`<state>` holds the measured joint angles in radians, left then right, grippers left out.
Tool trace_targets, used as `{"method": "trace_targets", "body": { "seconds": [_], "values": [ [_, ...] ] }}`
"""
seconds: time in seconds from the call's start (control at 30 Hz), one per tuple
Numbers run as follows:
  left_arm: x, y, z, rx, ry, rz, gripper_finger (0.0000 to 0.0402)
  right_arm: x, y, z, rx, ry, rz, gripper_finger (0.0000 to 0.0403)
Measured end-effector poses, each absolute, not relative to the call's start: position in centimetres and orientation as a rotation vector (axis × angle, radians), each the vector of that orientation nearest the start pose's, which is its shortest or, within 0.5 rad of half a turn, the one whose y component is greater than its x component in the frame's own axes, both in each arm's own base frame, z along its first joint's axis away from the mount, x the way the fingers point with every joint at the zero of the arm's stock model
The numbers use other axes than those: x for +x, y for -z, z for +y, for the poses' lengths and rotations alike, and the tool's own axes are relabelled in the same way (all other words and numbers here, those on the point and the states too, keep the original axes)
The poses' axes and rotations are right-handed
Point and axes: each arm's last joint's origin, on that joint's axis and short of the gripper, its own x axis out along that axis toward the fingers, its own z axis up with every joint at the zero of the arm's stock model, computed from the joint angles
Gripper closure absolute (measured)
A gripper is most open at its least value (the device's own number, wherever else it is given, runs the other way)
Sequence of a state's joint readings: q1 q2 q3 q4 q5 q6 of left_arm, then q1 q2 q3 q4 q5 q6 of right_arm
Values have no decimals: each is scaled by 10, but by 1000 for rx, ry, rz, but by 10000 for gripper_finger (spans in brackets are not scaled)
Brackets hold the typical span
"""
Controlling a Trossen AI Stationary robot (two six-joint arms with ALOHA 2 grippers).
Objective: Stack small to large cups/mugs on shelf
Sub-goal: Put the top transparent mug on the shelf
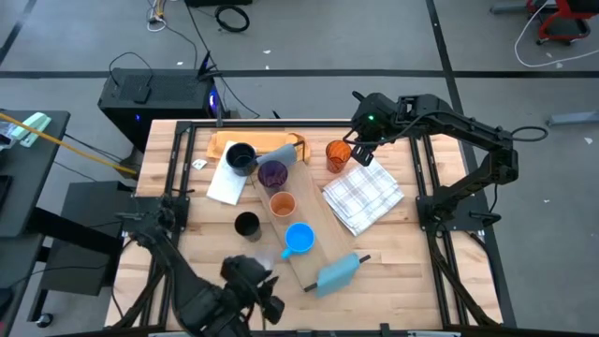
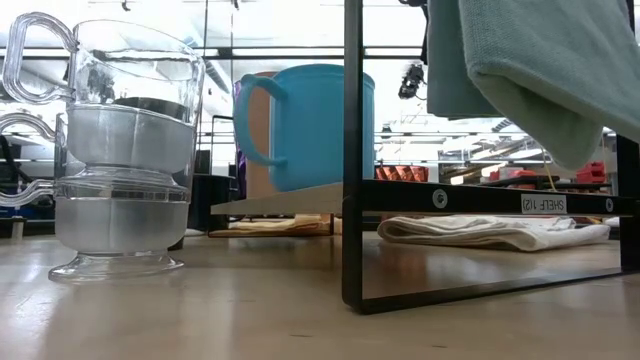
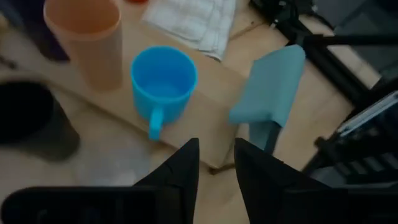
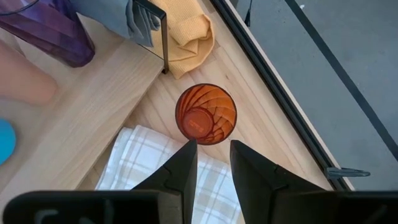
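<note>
nearest the shelf's (image 1: pixel 314 245) front end, the left gripper (image 3: pixel 216 163) hovers with fingers narrowly parted, holding nothing. two stacked clear glasses (image 2: pixel 118 150) stand upright on the table (image 1: pixel 393 271) beside that end. the shelf's long axis runs diagonally; on it stand the bright blue mug (image 1: pixel 299 238), handle toward the left gripper, then a pale orange cup (image 1: pixel 283 205) and the purple tumbler (image 1: pixel 272 174). the black cup (image 1: pixel 247 225) stands beside the shelf. farther off, the right gripper (image 4: pixel 213 157), narrowly parted and empty, hovers above the ribbed orange cup (image 4: pixel 205 114), just beside the checked cloth (image 1: pixel 363 197). grey floor lies beyond.

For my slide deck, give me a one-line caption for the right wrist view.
Right gripper hovers above an orange cup standing beside a checked cloth.
</note>
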<state>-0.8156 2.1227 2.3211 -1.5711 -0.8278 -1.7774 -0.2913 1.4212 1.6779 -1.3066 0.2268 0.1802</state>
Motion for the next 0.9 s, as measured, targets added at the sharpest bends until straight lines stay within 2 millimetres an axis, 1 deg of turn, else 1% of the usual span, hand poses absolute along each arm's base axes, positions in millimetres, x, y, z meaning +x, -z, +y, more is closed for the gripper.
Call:
{"method": "trace_targets", "body": {
  "seconds": [0.13,0.2,0.37,0.43,0.5,0.63,0.73,0.8,0.9],
  "values": [
    [290,-344,-285,-715,-718,654,310,238,-401,-78,187,554,1021,300],
    [290,-338,-285,-724,-734,715,316,238,-401,-77,194,521,1025,300],
    [287,-307,-288,-758,-825,889,332,237,-401,-76,179,495,1042,300],
    [285,-299,-290,-782,-861,976,334,236,-400,-76,174,493,1056,300],
    [285,-299,-291,-807,-865,995,335,235,-399,-76,174,491,1071,300],
    [289,-315,-289,-866,-838,938,335,235,-399,-76,171,490,1073,300],
    [294,-324,-283,-919,-830,956,335,235,-399,-76,167,488,1074,300],
    [298,-325,-279,-948,-841,1000,335,235,-399,-76,167,487,1074,300],
    [303,-325,-274,-939,-837,1027,335,235,-399,-76,167,487,1074,300]
  ]
}}
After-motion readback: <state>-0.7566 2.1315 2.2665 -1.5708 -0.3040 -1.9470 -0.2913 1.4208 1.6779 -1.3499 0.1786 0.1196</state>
